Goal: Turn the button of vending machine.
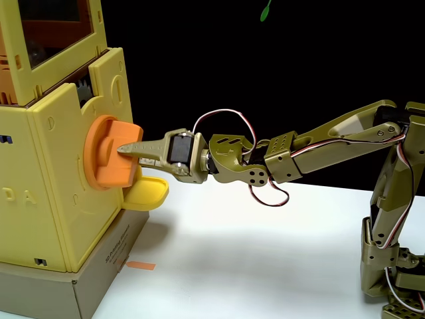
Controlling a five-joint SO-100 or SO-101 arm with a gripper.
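The yellow vending machine stands at the left on a cardboard base. On its side sits the button, an orange disc with a thick bar that stands nearly upright. My olive-green gripper reaches in level from the right. Its near finger lies flat across the camera-side face of the bar, with its tip near the bar's middle. The bar hides the far finger, and the jaws appear closed around the bar.
A small yellow curved tray juts out just under the button. An orange tape strip lies on the white table near the base. The arm's base stands at the right edge, and its wires loop under the wrist.
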